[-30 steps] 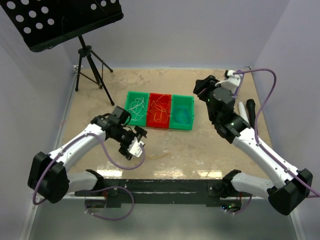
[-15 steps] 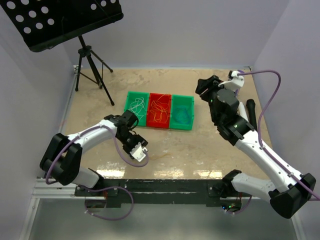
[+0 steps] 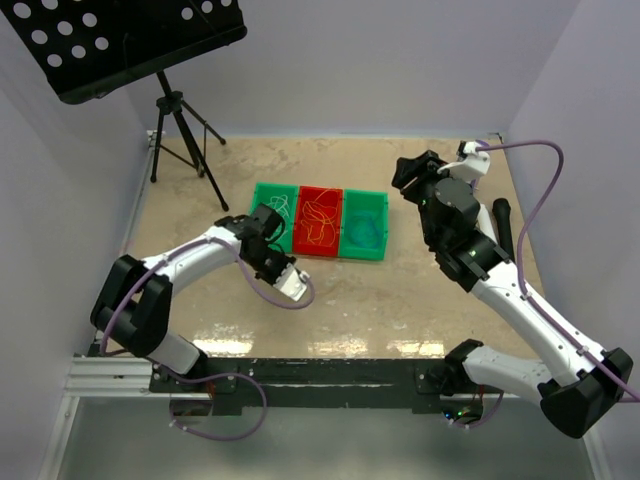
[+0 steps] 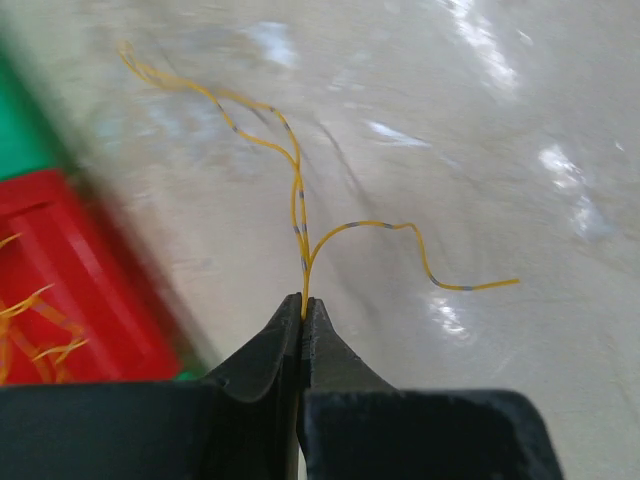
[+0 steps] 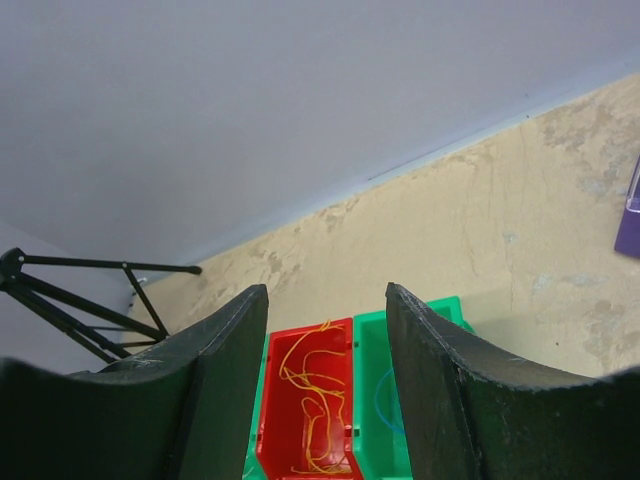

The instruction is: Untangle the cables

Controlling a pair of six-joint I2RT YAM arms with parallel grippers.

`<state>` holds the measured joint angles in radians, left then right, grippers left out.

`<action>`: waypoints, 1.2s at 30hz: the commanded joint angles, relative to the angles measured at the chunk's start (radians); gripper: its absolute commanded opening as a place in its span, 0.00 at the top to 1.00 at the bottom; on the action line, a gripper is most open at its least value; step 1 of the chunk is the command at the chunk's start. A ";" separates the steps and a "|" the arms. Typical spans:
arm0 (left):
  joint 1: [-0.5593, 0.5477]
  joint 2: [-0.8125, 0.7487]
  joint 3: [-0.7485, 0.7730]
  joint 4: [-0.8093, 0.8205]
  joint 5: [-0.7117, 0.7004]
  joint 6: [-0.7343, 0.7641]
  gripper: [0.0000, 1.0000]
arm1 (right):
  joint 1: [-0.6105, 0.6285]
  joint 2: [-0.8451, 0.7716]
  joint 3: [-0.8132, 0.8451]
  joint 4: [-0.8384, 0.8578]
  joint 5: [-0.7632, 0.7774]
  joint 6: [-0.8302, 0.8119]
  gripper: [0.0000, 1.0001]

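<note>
1. The left hand [image 4: 303, 306] is closed. Its two black fingertips pinch a thin yellow-orange cable with grey bands [image 4: 299, 205] at the spot where two runs of it meet.
2. One run snakes away to the upper left and the other curls off to the right. Both hang above the beige stone-patterned table [image 3: 430, 300].
3. The pinch sits just on the near side of the red plastic bin [image 3: 321, 252], the middle one in a row of three. That bin holds a loose heap of yellow-orange cords [image 3: 318, 218].
4. The left green plastic bin [image 3: 256, 210] holds thin white cords [image 3: 272, 212]. The right green plastic bin [image 3: 384, 228] holds a coiled blue-teal cord [image 3: 363, 236]. The cables look sorted by colour, so the pinched strand most likely belongs in the red bin.
5. The right hand [image 5: 325, 295] hangs high over the far right of the table, its fingers spread with nothing between them. It is well apart from the work.
6. The lift should be straight up and slow. A cord this thin can slide out from between flat fingertips, so a jerk risks losing one run or both.
7. The cable should stay high enough that both tails hang free of the table as it travels. A dragging end could catch the bin's near wall.
8. The grip should open only when the cable is low over the middle of the red bin. The springy ends could otherwise flop over the rim or into a green neighbour.
9. The hand should come down from above, not sweep across the bin, so the tails do not hook the cords already lying there.
</note>
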<state>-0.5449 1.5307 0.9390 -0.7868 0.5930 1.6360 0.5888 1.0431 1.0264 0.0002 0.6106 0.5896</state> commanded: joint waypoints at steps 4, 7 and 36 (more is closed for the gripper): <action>0.031 -0.134 0.173 0.300 0.244 -0.633 1.00 | -0.004 -0.023 0.029 0.020 0.021 -0.022 0.45; 0.031 -0.196 0.100 0.551 0.251 -0.851 1.00 | -0.004 -0.035 0.020 0.023 0.029 -0.019 0.45; 0.071 0.173 0.455 0.206 -0.085 -1.229 1.00 | -0.003 -0.057 0.041 0.017 0.051 -0.043 0.45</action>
<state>-0.4797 1.6257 1.2469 -0.4763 0.5343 0.4988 0.5880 1.0058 1.0271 0.0006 0.6384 0.5636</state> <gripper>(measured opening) 0.019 0.553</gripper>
